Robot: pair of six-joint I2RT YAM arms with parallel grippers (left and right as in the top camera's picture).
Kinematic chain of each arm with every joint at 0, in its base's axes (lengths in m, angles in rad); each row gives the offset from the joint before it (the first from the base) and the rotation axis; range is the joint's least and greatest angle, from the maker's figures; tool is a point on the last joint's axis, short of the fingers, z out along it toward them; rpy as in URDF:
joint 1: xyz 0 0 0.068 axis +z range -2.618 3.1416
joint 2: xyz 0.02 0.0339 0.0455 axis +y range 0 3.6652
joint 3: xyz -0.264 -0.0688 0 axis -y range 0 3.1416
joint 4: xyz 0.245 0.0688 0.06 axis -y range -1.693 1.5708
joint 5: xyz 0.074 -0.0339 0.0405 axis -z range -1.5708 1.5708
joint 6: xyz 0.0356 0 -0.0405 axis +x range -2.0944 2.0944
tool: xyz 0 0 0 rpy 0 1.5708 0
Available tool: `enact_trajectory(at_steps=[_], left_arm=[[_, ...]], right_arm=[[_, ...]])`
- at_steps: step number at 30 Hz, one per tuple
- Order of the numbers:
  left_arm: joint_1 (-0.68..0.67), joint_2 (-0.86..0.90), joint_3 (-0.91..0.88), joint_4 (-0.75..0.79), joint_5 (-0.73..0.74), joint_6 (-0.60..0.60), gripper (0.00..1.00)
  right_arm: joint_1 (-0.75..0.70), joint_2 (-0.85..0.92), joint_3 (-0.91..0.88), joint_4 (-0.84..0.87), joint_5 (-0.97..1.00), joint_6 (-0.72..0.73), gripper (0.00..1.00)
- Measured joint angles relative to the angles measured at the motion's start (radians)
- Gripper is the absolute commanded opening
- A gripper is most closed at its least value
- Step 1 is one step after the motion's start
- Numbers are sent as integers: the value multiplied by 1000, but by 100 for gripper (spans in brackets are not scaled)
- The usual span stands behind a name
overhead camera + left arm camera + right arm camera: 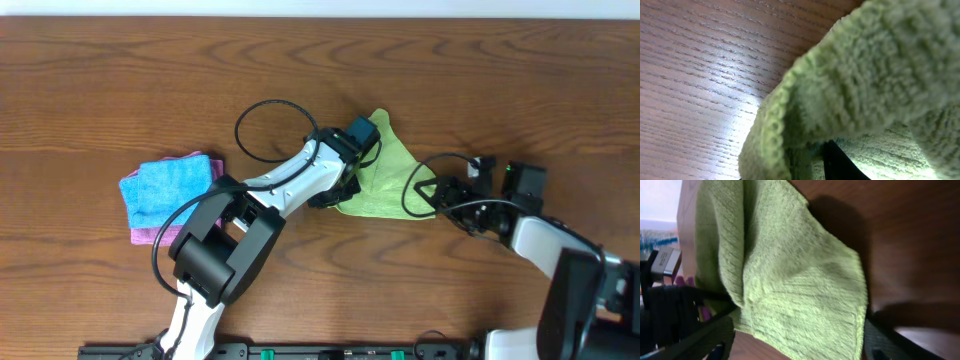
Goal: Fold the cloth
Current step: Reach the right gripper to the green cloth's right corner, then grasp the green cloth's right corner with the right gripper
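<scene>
The right gripper point(800, 317) is spread wide at the cloth point(385, 175) edge to grab it; the left gripper point(335, 195) hides in cloth, so I cannot tell.

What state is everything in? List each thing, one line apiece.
green cloth: rumpled, a ridge raised in it, not yet neatly folded.
blue cloth: folded, lying on the pink cloth.
pink cloth: mostly hidden under the blue cloth.
left gripper: at the green cloth's left edge, grip unclear.
right gripper: open, straddling the green cloth's right corner.
</scene>
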Motion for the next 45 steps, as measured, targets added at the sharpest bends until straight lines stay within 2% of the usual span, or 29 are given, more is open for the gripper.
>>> enact_trajectory(at_steps=[8, 11, 16, 18, 35, 42, 45], left_arm=[[0, 0, 0, -5, 0, 0, 25], [0, 0, 0, -11, 0, 1, 25], [3, -1, 0, -20, 3, 5, 23], [11, -1, 0, -23, 7, 9, 22], [38, -1, 0, -43, 18, 12, 21], [38, -1, 0, -43, 20, 12, 18], [38, -1, 0, -43, 22, 12, 18]], right_arm=[[52, 59, 29, -2, -42, 42, 78], [59, 59, 35, -79, -68, 47, 78], [65, 50, 46, -304, -113, 28, 79], [65, 46, 46, -333, -115, 16, 78], [74, 23, 18, -268, -82, 11, 70], [77, 22, 19, -191, -23, 11, 62], [79, 22, 19, -176, 7, 10, 43]])
